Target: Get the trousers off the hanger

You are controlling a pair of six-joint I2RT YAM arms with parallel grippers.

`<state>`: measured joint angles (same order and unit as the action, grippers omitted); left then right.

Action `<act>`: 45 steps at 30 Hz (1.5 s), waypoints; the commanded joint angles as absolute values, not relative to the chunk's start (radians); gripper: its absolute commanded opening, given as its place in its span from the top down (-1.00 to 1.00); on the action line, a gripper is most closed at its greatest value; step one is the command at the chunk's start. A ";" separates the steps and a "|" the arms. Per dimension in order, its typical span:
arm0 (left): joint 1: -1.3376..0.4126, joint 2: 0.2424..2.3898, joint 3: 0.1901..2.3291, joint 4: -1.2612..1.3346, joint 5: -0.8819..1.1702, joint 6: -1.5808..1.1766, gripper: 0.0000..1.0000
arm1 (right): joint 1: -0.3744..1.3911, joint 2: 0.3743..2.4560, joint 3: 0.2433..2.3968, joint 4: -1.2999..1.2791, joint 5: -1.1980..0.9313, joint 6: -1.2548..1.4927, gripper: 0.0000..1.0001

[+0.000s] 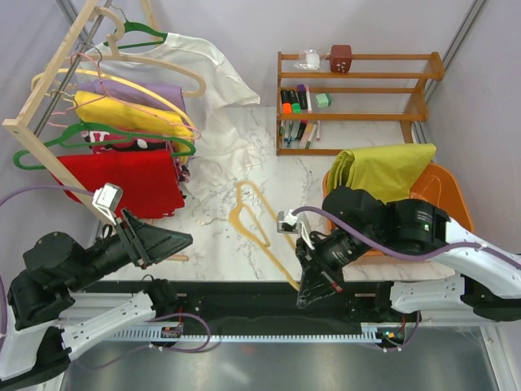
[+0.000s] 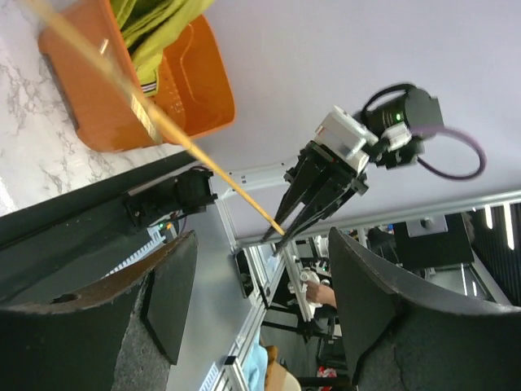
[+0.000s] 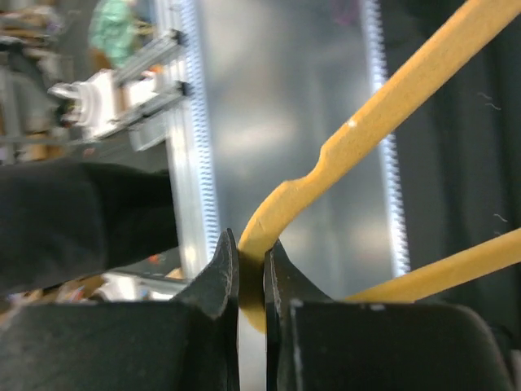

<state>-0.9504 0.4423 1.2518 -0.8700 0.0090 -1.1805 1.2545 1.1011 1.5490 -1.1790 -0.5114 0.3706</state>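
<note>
The trousers [image 1: 383, 169] are already off, so what's left to think about is handling. They're seen as a big lime-yellow plain cloth, loosely folded and heaped over the back rim of the orange basket [image 1: 446, 194] at the right side of the marble table [image 1: 207, 221], with part of the cloth spilling past the rim. It's judged to be soft, floppy and light, the kind of cloth that sags and slides rather than keeps a shape. If it needs moving, a pinch on a thick folded edge or the waistband is probably best, since a single thin layer could slip out. Nothing is touching it right now. The hanger [image 3: 366, 130] is bare: a thin pale yellow-orange plastic triangle, stiff and light but likely a bit bendy and slick. It's held out over the table between the two arms, well apart from the trousers, and it can't be told whether its far end rests on the marble. The right gripper [image 3: 251, 281] is pinched tight on one rounded corner of it, near the front edge of the table, with plastic squeezed between both fingers in the right wrist view. A corner hold like that could let the frame pivot. The left gripper [image 2: 262, 244] is spread wide with nothing in it, pointed toward the hanger from the left side.
</note>
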 commanded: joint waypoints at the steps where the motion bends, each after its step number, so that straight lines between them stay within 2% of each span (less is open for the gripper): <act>1: -0.951 0.316 1.190 -0.808 0.078 -1.115 -0.42 | 1.256 1.147 1.621 -0.913 -0.941 0.576 1.00; 4: -0.950 0.240 1.167 -0.795 0.066 -1.123 -0.41 | 1.256 1.189 1.641 -0.714 -1.033 0.725 1.00; 5: -0.950 0.198 1.161 -0.782 0.078 -1.120 -0.41 | 1.256 1.195 1.631 -0.572 -1.045 0.768 1.00; 10: -0.948 0.127 1.166 -0.769 0.117 -1.104 -0.34 | 1.244 1.322 1.648 -0.314 -1.065 0.909 1.00; 12: -0.948 0.112 1.166 -0.767 0.124 -1.108 -0.32 | 1.243 1.345 1.615 -0.032 -1.081 1.036 1.00; 14: -0.945 0.110 1.177 -0.769 0.138 -1.108 -0.30 | 1.215 1.379 1.603 0.096 -1.080 1.115 1.00; 17: -0.942 0.110 1.184 -0.769 0.161 -1.095 -0.29 | 1.146 1.414 1.620 0.150 -1.094 1.147 1.00; 19: -0.942 0.107 1.184 -0.769 0.166 -1.095 -0.30 | 1.123 1.439 1.580 0.306 -1.123 1.268 1.00; 20: -0.942 0.107 1.183 -0.770 0.173 -1.095 -0.30 | 1.118 1.453 1.562 0.538 -1.130 1.436 1.00; 22: -0.942 0.106 1.184 -0.781 0.172 -1.098 -0.30 | 1.112 1.505 1.554 0.726 -1.155 1.532 1.00; 24: -0.942 0.103 1.183 -0.782 0.175 -1.100 -0.30 | 1.112 1.563 1.577 0.800 -1.176 1.614 1.00; 29: -0.940 0.089 1.160 -0.784 0.173 -1.115 -0.29 | 1.109 1.692 1.666 1.250 -1.151 1.940 1.00; 42: -0.937 0.089 1.149 -0.784 0.173 -1.121 -0.29 | 1.091 1.980 2.000 1.356 -1.081 2.060 1.00; 45: -0.937 0.094 1.149 -0.784 0.178 -1.124 -0.29 | 1.089 2.015 2.017 1.367 -1.078 2.069 1.00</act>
<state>-0.9436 0.0895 1.1519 -0.8055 0.1425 -1.1427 1.0943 1.9728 1.9553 1.2503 -1.1152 1.9976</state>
